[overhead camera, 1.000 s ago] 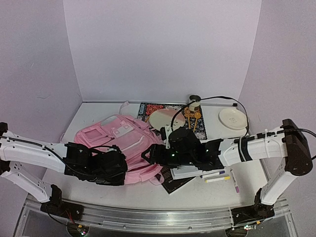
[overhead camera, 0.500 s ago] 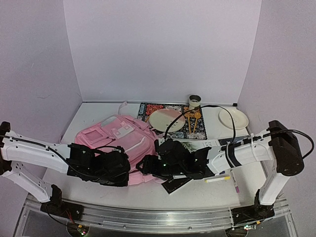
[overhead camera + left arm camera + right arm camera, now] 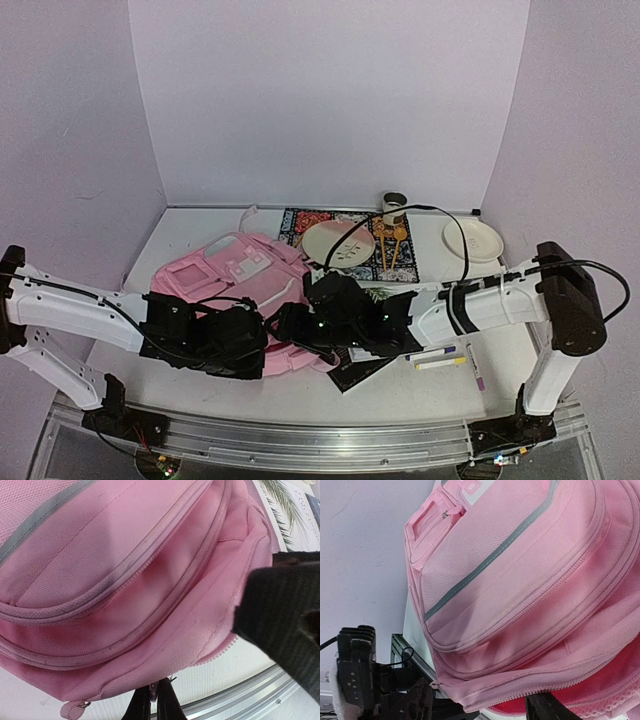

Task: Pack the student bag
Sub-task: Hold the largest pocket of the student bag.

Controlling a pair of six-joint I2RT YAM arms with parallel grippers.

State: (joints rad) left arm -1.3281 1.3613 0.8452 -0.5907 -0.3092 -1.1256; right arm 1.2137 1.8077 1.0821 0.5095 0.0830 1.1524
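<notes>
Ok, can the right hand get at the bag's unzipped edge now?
Likely yes: the right hand is open right at the student bag's gaping edge, nothing between; the left hand pinches its hem nearby.

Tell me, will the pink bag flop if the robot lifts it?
Probably floppy: the pink bag is soft woven fabric that creases along its zips. It would likely sag, not roll, since it lies slumped flat on the table.

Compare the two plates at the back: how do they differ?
The mat plate sits on the patterned mat, mid-table; the right plate sits on bare table near the right wall. The mat plate carries a faint dark sprig print; the right plate looks plain. Both are round, pale and empty.
</notes>
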